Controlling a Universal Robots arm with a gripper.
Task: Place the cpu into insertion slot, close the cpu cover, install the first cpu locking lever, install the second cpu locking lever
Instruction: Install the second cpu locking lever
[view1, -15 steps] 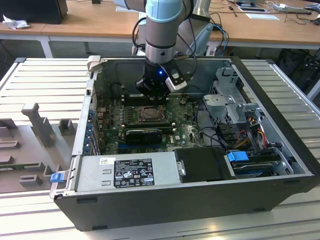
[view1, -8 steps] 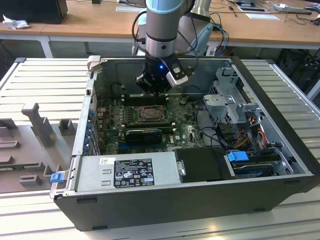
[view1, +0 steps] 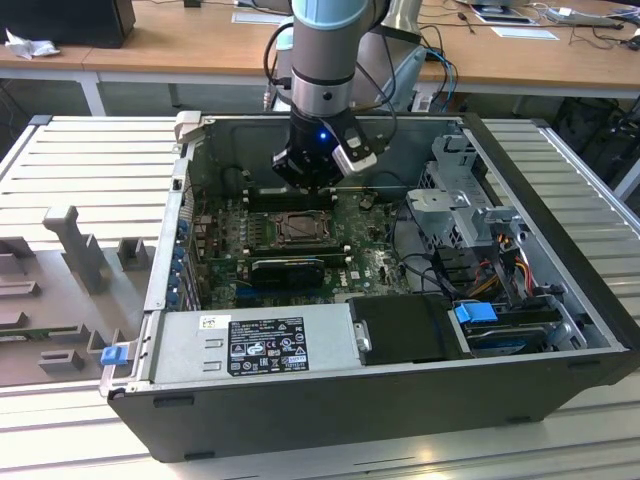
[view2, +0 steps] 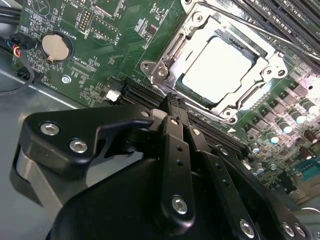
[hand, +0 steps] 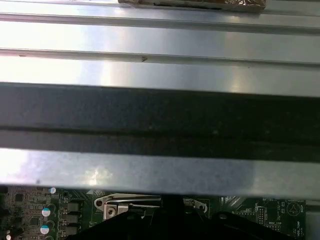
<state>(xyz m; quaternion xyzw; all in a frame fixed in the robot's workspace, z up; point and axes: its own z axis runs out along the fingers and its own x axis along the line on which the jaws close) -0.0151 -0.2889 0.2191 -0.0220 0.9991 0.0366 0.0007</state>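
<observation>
In the second wrist view the cpu (view2: 217, 65) lies flat in the insertion slot (view1: 297, 229), its pale face up. The silvery cpu cover (view2: 269, 64) lies down around it as a frame. A thin metal lever rod (view2: 280, 36) runs slanting along one side of the socket, over the memory slots. My gripper (view2: 172, 102) hangs just beside the socket, its black fingers (view2: 176, 150) pressed together with nothing between them. In the exterior view the gripper (view1: 308, 180) hovers inside the open case, above the board just behind the socket.
Long black memory slots (view1: 288, 197) flank the socket. A coin battery (view2: 54, 46) sits on the green board. A power supply (view1: 260, 345), a black shroud (view1: 405, 330) and a drive cage (view1: 460, 205) fill the case front and right. The case wall (hand: 160, 115) stands close by.
</observation>
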